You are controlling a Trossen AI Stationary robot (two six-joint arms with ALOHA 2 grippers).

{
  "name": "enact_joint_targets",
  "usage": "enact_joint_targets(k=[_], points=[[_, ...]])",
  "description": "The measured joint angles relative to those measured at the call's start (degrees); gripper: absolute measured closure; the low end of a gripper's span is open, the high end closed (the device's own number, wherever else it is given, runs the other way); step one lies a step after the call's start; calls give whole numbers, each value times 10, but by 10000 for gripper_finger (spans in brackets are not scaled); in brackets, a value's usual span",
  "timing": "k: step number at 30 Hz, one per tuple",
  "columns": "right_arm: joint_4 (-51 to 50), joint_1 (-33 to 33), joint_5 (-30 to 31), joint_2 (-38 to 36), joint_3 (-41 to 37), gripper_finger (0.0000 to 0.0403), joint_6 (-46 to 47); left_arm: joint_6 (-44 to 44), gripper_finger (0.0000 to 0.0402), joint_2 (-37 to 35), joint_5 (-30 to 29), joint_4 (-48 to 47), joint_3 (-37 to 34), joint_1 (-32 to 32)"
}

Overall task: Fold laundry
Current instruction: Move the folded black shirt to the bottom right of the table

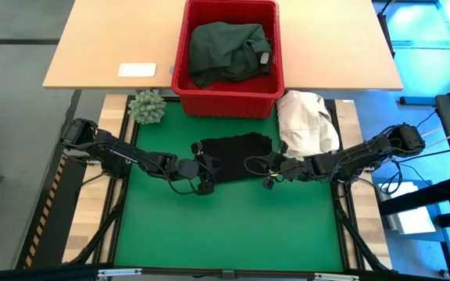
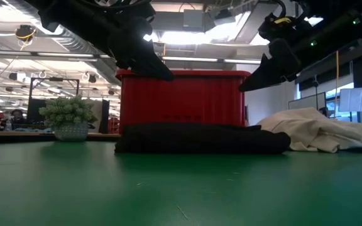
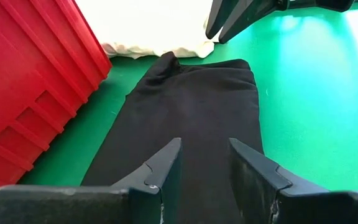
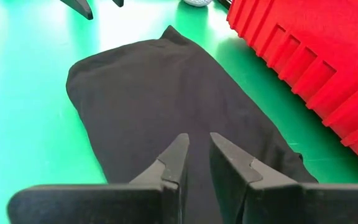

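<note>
Bright overhead light; glare whitens the green mat [image 3: 328, 74] in wrist views; low view's foreground blurred.

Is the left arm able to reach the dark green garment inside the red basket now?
Probably yes, with a lift: the left gripper hovers over the black garment; the dark green garment lies uncovered, but the red basket wall stands between.
</note>
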Motion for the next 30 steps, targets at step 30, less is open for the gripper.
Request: enact_joint_targets(k=[30], points=[[35,0,-84,2,0,343,3,0,279,0,2,-27,0,0]])
